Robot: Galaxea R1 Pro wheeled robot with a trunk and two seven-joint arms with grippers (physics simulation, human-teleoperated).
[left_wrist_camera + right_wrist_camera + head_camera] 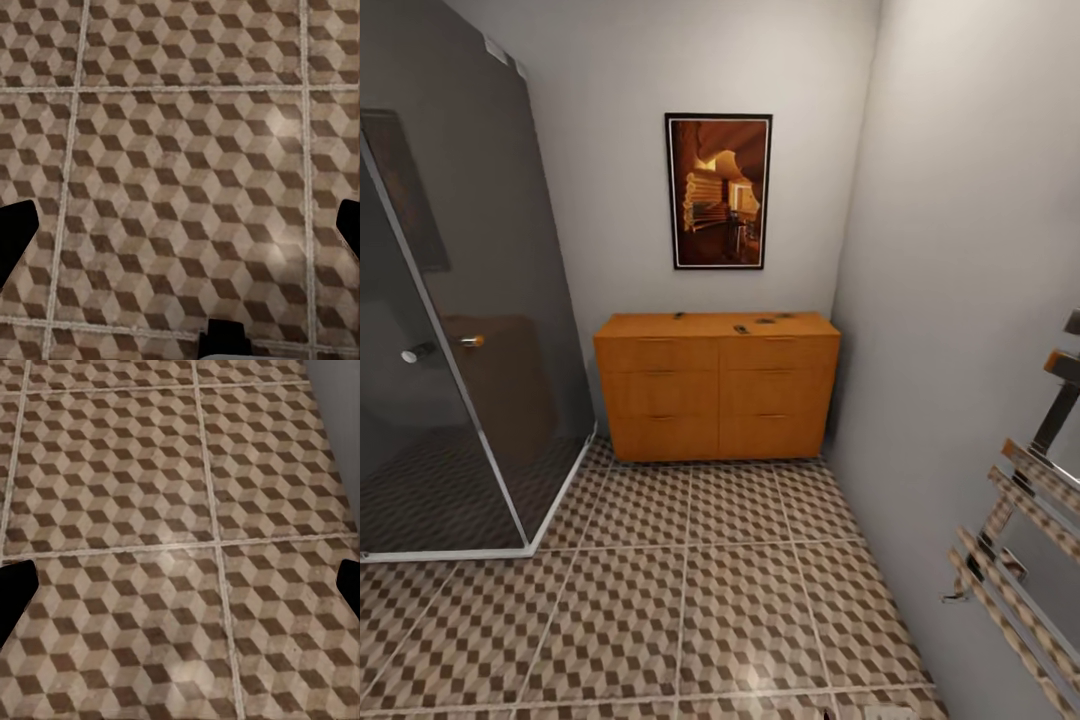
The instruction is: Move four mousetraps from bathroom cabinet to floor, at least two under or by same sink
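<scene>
Wood cabinet point(717, 395): against far wall, small dark traps point(741, 328) on top.
Floor point(690, 610): cube-pattern tiles.
Left fingers point(16, 229): apart.
Right fingers point(15, 585): apart.

Soft, even indoor light with no visible source, pale sheen on the bathroom floor point(740, 600) tiles; faint shadow beside the cabinet point(717, 385), dim reflections in the dark shower glass point(450, 380); wrist views slightly blurred, perhaps low-resolution, head view stretched at its edges
</scene>
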